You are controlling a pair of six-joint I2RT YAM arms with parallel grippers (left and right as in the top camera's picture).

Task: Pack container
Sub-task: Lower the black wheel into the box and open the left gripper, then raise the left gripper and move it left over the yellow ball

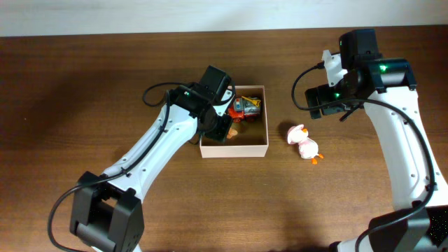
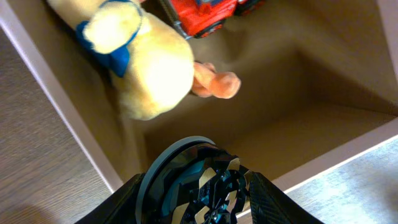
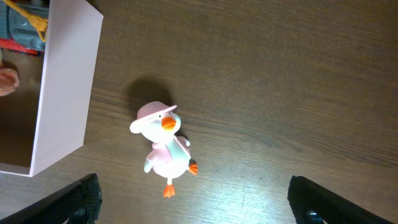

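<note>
Overhead, the container (image 1: 234, 151) sits mid-table under the left gripper (image 1: 221, 129), whose grip I can't tell, while the right gripper (image 1: 322, 103) hangs spread; light, stiff cardboard, probably best steadied by its rim.

A pink-and-white toy duck (image 1: 304, 143) with an orange beak and feet lies flat on the dark wooden table (image 1: 84, 91). To the duck's left in the overhead view sit a red toy vehicle (image 1: 246, 106) and, slightly farther from the duck, a yellow plush (image 2: 146, 68) with blue trim.
</note>
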